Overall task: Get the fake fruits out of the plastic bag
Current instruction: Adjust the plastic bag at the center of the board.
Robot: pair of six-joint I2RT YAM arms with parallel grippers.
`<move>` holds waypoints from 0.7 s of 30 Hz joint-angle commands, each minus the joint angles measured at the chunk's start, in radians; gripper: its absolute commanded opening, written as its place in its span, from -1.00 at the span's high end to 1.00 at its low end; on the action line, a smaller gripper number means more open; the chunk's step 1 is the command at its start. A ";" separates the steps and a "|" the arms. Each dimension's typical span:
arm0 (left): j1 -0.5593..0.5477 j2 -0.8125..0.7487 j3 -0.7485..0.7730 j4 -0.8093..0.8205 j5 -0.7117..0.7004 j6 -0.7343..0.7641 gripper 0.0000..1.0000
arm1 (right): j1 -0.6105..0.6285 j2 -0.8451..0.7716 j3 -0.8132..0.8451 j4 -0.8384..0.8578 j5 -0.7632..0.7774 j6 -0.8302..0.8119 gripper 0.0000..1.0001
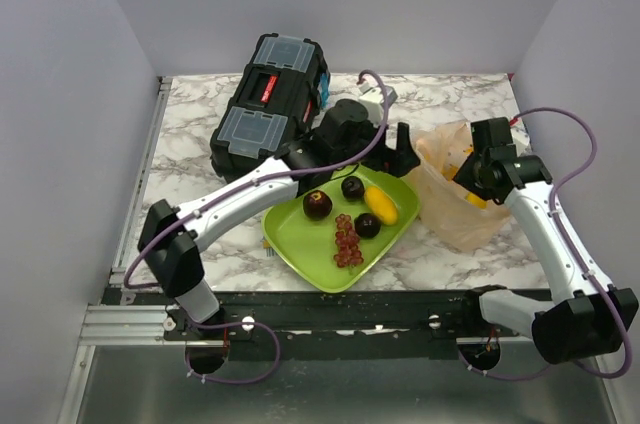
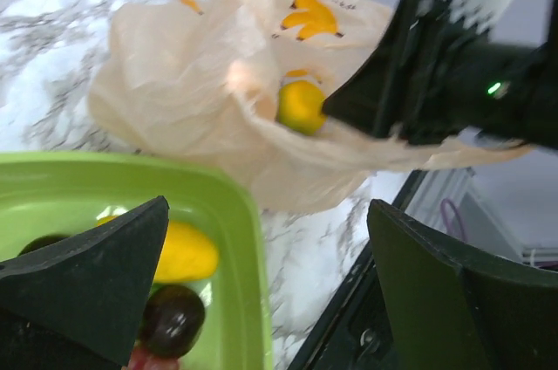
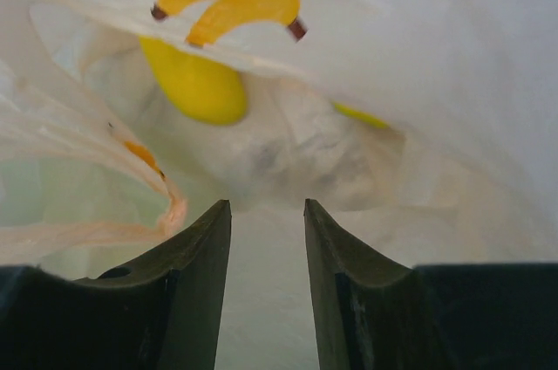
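Observation:
The peach plastic bag (image 1: 455, 206) lies right of the green tray (image 1: 300, 249), its mouth toward my right arm. My right gripper (image 1: 466, 176) reaches into it; in the right wrist view the fingers (image 3: 196, 274) stand a narrow gap apart with only bag film (image 3: 288, 152) ahead, and a yellow fruit (image 3: 196, 82) lies deeper inside. My left gripper (image 1: 405, 156) hovers wide open over the tray's far right corner, beside the bag (image 2: 192, 82), holding nothing. On the tray lie maroon fruits (image 1: 317, 205), a yellow one (image 1: 380, 205) and a red grape bunch (image 1: 347, 242).
A black toolbox (image 1: 272, 99) stands at the back left, close behind the left arm. The white walls close in on both sides. The table's front edge with the metal rail (image 1: 330, 309) runs just below the tray.

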 commanded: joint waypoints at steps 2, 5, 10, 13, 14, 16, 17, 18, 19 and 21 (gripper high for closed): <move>-0.053 0.169 0.173 0.013 -0.015 -0.053 -0.93 | 0.002 -0.023 -0.137 0.133 -0.194 0.137 0.39; -0.069 0.232 0.230 -0.012 -0.021 -0.029 -0.93 | 0.002 -0.079 -0.227 0.196 -0.282 0.170 0.59; -0.070 0.299 0.252 -0.028 -0.010 -0.014 -0.74 | 0.002 -0.220 -0.384 0.268 -0.414 0.246 0.61; -0.069 0.317 0.241 -0.057 -0.030 0.006 -0.55 | 0.002 -0.267 -0.465 0.288 -0.522 0.290 0.61; -0.070 0.320 0.236 -0.072 -0.046 0.016 -0.47 | 0.003 -0.283 -0.485 0.290 -0.538 0.297 0.61; -0.070 0.323 0.218 -0.080 -0.060 0.038 -0.19 | 0.003 -0.310 -0.508 0.275 -0.536 0.303 0.62; -0.070 0.322 0.202 -0.076 -0.062 0.048 -0.05 | 0.004 -0.324 -0.513 0.262 -0.518 0.304 0.61; -0.070 0.323 0.189 -0.074 -0.070 0.052 0.09 | 0.003 -0.332 -0.512 0.236 -0.485 0.310 0.61; -0.070 0.326 0.180 -0.073 -0.075 0.054 0.22 | 0.004 -0.339 -0.508 0.212 -0.452 0.323 0.61; -0.070 0.337 0.174 -0.086 -0.076 0.062 0.39 | 0.003 -0.343 -0.509 0.166 -0.374 0.385 0.61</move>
